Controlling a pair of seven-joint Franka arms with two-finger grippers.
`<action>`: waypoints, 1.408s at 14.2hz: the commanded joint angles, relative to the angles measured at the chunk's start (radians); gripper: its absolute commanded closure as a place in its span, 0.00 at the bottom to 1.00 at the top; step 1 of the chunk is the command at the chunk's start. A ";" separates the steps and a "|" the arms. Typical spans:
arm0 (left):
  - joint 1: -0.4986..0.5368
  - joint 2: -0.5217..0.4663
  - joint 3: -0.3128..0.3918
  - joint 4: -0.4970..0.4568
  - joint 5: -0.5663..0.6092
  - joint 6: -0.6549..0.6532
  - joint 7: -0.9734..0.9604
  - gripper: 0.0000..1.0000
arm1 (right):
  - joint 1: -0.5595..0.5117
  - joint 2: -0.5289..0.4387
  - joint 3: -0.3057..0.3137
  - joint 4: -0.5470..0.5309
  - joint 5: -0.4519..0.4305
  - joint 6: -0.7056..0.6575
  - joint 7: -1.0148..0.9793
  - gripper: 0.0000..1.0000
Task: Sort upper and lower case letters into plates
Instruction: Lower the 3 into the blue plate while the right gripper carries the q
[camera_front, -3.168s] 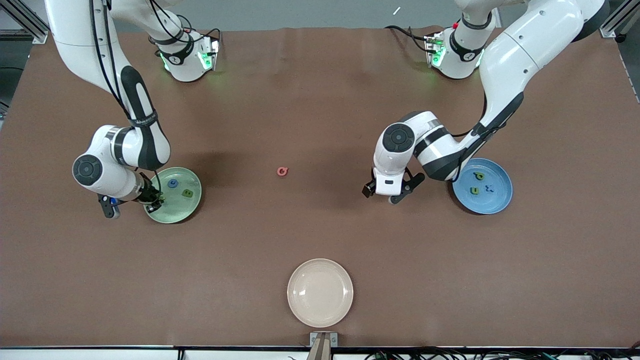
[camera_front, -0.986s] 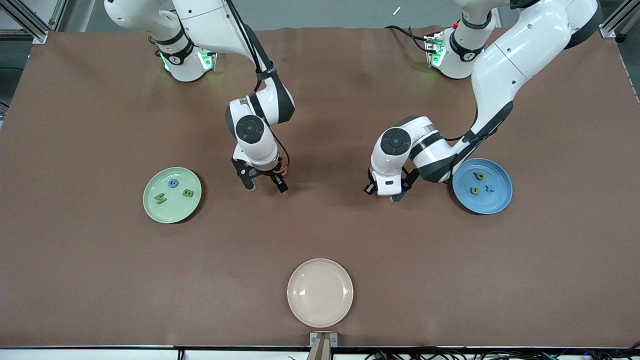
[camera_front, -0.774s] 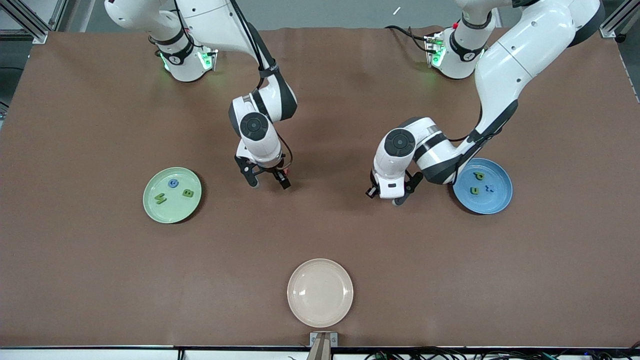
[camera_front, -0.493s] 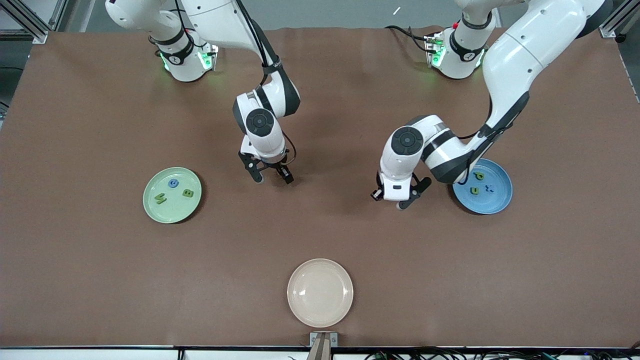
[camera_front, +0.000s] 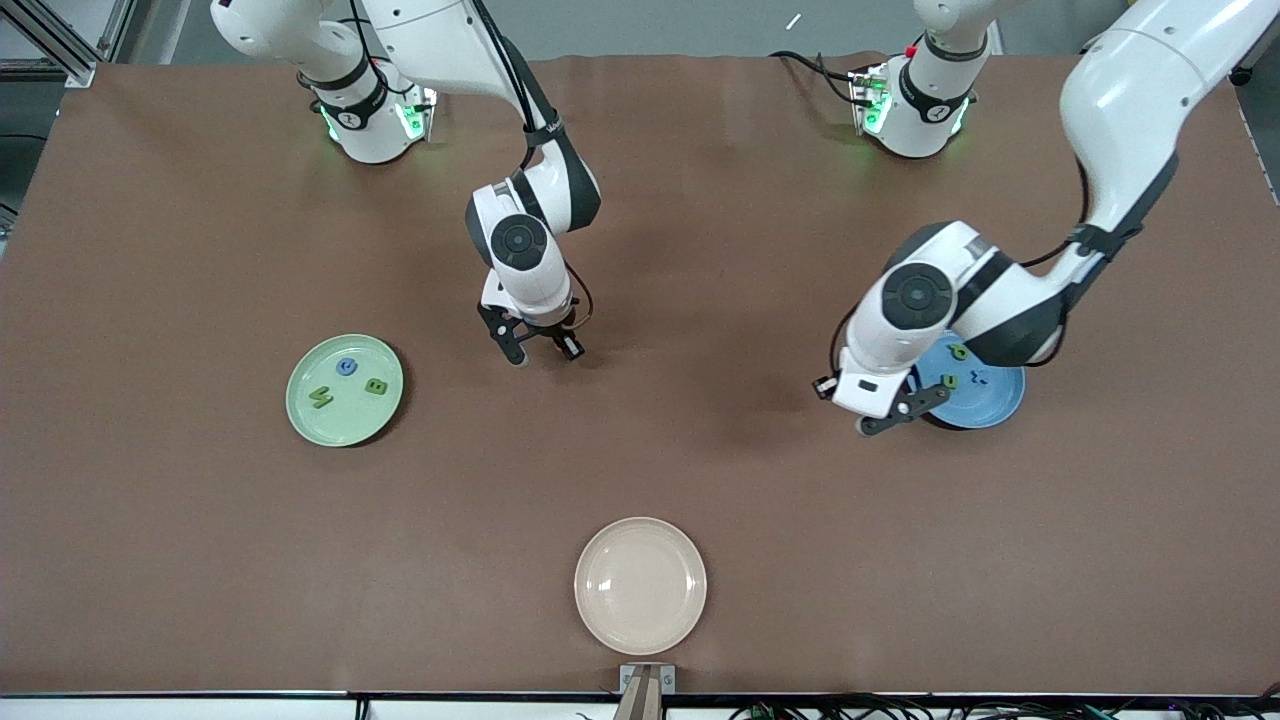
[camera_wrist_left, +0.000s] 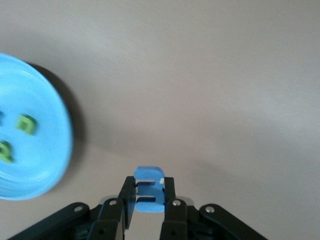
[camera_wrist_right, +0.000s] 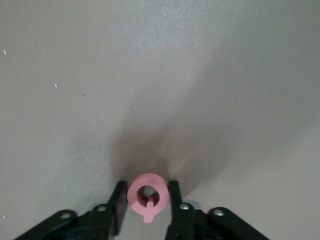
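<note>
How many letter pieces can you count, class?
8: three on the green plate, three on the blue plate, a blue letter in the left gripper, a red letter in the right gripper.

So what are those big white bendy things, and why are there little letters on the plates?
Those are two robot arms bolted to a brown table. One picture looks down from above; the other two come from small cameras on the arms' wrists. Each arm ends in a two-finger pincher. The right gripper, over the middle of the table, is shut on a pink letter. The left gripper, beside the blue plate, is shut on a blue letter. The blue plate and the green plate each hold three letters. The cream plate sits nearest the camera.
</note>
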 joint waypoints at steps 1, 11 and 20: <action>0.106 -0.017 -0.060 -0.024 -0.016 -0.042 0.119 0.94 | 0.006 -0.018 -0.014 -0.030 0.010 -0.001 0.007 0.88; 0.463 -0.009 -0.120 -0.183 0.082 -0.027 0.452 0.94 | -0.006 -0.128 -0.359 -0.016 0.008 -0.227 -0.386 1.00; 0.523 0.005 -0.030 -0.282 0.200 0.104 0.463 0.94 | -0.218 -0.115 -0.482 -0.056 0.016 -0.255 -0.825 1.00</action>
